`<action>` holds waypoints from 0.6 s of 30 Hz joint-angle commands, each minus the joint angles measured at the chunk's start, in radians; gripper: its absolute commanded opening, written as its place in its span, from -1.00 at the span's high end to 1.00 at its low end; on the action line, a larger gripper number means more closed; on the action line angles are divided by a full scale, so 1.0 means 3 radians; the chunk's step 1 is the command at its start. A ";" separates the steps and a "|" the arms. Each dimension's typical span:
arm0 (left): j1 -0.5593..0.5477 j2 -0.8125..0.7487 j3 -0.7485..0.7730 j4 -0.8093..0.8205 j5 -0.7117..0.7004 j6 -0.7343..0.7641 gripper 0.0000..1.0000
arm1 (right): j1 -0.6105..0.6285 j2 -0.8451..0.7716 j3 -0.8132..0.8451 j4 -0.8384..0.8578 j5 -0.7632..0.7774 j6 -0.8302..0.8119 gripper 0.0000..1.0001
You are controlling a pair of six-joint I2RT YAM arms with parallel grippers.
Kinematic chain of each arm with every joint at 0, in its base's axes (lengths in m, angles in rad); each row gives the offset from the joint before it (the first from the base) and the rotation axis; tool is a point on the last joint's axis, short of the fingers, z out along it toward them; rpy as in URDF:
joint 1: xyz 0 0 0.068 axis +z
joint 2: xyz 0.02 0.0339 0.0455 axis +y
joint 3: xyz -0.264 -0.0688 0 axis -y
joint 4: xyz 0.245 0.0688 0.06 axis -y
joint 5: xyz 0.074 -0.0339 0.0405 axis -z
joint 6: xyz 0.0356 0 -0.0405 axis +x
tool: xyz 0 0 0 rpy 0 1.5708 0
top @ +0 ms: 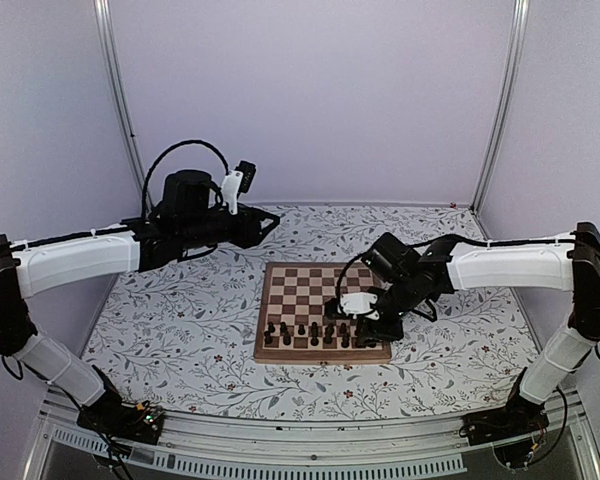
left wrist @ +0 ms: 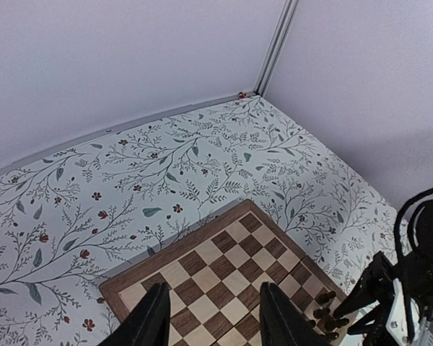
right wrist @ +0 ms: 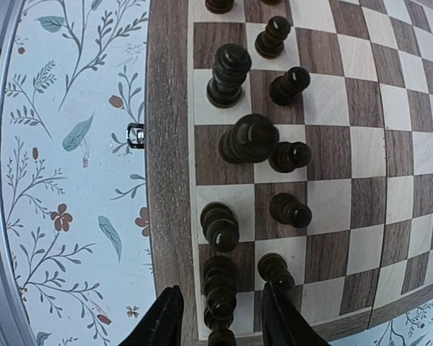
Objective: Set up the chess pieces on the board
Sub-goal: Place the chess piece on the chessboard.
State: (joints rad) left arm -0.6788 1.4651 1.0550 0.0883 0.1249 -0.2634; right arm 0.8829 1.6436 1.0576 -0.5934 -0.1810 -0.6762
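The board (top: 310,285) lies mid-table on the floral cover. Several dark chess pieces (top: 310,333) stand in two rows along its near edge. My right gripper (top: 365,325) hangs low over the near right corner of the board. In the right wrist view its fingers stand open (right wrist: 220,317) on either side of an edge-row piece (right wrist: 220,285), with a gap on each side. A big piece (right wrist: 249,137) and smaller ones stand further along. My left gripper (top: 270,222) is raised at the back left, open (left wrist: 215,321) and empty, looking down on the board (left wrist: 224,252).
A small metal latch (right wrist: 135,135) sticks out of the board's near side. Pale walls and two upright metal poles (top: 120,100) close in the table at the back. The right arm (left wrist: 411,288) shows at the left wrist view's lower right.
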 commanded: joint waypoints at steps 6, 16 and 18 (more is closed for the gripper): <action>-0.0008 -0.0036 0.0149 -0.0133 -0.0065 0.0108 0.13 | -0.0688 -0.0514 0.0511 -0.0378 -0.0759 0.0081 0.09; -0.0008 -0.0051 0.0184 -0.0231 -0.0207 0.0275 0.12 | -0.1480 -0.0823 0.0191 0.0091 -0.1291 0.0399 0.08; -0.0008 -0.0051 0.0201 -0.0269 -0.0226 0.0312 0.12 | -0.1592 -0.0881 0.0106 0.0193 -0.1348 0.0458 0.08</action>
State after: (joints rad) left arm -0.6788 1.4654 1.0786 0.0330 0.0814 -0.2085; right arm 0.4561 1.4212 1.1400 -0.6086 -0.5034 -0.5949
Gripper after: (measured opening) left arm 0.440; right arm 0.461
